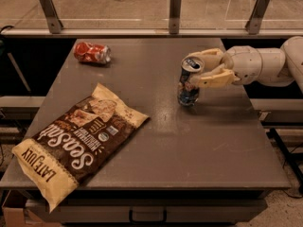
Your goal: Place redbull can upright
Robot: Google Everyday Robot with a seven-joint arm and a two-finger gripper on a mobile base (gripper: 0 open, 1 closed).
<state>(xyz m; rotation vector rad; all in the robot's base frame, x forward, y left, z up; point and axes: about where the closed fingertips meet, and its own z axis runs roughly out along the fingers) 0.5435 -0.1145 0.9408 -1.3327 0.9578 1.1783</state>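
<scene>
Above the table [156,174] at right, the claw [191,73] is opening round the upper sides of the redbull can [188,94], probably light, slick and easily dented.

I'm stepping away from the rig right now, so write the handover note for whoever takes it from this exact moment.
Hand: on the table's right side, reaching in from the right, opening around the upper part of the redbull can.
Redbull can: upright, pull-tab top up, base at the table surface. I cannot tell whether it rests fully on it.
Elsewhere: red soda can lying on its side at the far left, chip bag flat at the near left, both well apart from the hand.
Done: can is upright.
Left: confirm it is seated, finish opening the hand, draw back without tipping it.
</scene>
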